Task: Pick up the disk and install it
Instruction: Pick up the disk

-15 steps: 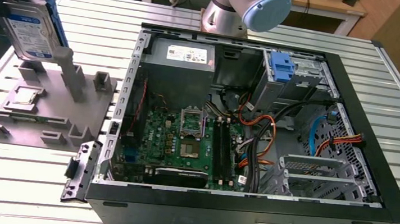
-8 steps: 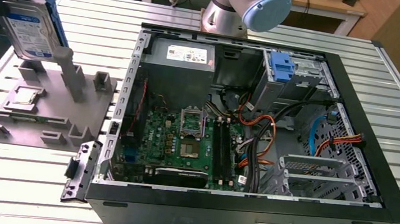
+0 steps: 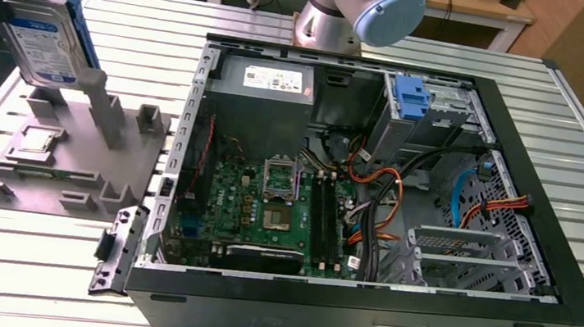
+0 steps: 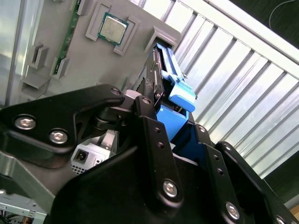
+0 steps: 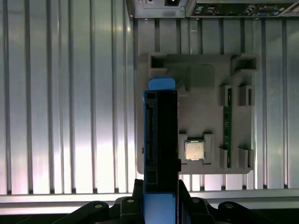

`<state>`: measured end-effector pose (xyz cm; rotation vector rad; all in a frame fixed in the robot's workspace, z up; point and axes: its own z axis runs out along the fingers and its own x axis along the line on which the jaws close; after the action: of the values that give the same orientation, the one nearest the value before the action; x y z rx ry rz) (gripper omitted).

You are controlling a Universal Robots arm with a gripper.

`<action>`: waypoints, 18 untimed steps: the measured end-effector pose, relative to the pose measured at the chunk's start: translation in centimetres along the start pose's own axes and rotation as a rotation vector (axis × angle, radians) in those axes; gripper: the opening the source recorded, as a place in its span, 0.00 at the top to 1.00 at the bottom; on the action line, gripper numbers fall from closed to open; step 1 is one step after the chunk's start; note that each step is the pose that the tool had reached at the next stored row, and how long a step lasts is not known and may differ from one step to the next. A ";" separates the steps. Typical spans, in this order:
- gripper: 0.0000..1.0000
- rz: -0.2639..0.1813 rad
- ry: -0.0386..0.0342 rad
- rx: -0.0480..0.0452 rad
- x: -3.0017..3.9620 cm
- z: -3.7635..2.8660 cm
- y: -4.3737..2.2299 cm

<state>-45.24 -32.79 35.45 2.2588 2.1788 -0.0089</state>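
Hand point(image 5: 161, 192) clamps disk point(image 5: 161, 135) abv fixture point(image 5: 203, 116).

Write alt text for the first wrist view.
The gripper holds the disk edge-on in its blue carrier, over a grey fixture tray that carries a small square chip. A ribbed metal table lies beneath.

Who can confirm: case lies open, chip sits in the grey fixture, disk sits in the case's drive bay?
Wrong on the disk: the first wrist view shows it clamped in the hand over the grey fixture, outside the case. Case open and chip in the fixture are right.
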 end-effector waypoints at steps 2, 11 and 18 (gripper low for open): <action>0.63 0.000 0.0000 -0.0001 0.00 -0.11 0.00; 0.63 0.000 -0.0001 -0.0001 0.00 -0.37 0.00; 0.63 0.000 0.0000 -0.0001 0.00 -0.58 0.00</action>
<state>-45.24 -32.79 36.03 2.2587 2.1787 -0.0088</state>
